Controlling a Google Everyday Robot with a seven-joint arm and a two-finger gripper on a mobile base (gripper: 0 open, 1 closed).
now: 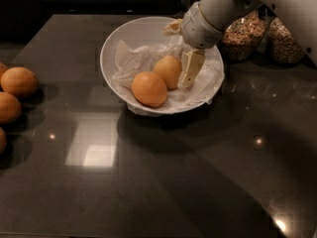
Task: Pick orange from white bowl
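The white bowl stands at the back middle of the dark table, lined with crumpled white paper. Two fruits lie in it. The paler, yellowish orange is at the back right, and a deeper orange fruit lies in front of it on the left. My gripper reaches down into the bowl from the upper right. It is open, with one cream finger right beside the pale orange's right side and the other behind it near the bowl's far rim. It holds nothing.
Glass jars of grains stand just behind and to the right of the bowl, under my arm. A group of darker oranges lies at the table's left edge.
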